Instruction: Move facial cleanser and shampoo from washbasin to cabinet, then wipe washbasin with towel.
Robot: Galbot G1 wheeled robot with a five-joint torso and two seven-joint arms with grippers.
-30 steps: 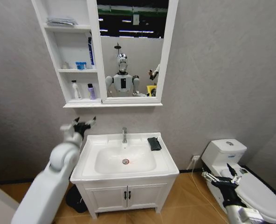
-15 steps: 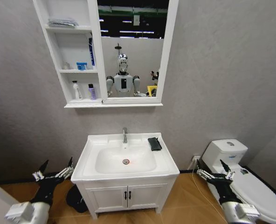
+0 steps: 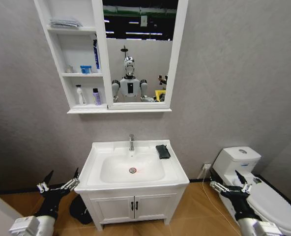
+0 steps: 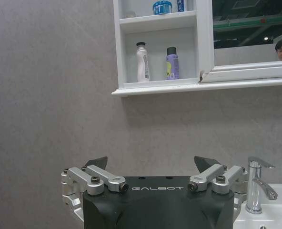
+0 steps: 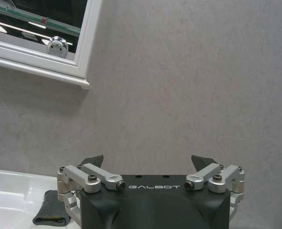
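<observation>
The washbasin [image 3: 175, 172] is bare except for the towel [image 3: 162, 151], folded on its back right corner beside the tap [image 3: 131, 142]. It looks soft and light, best pinched from above across the folds. The left gripper [image 3: 60, 183] and right gripper [image 3: 230, 183] hang low either side, fingers spread, empty.

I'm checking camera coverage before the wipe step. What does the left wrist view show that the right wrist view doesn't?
Left wrist view: the cabinet shelves, with a white bottle and a purple bottle on the lowest one, plus the chrome tap and the open left gripper.

Right wrist view: the towel lying on the washbasin, and the open right gripper.

Both: the grey wall, the mirror frame and the basin top.
</observation>
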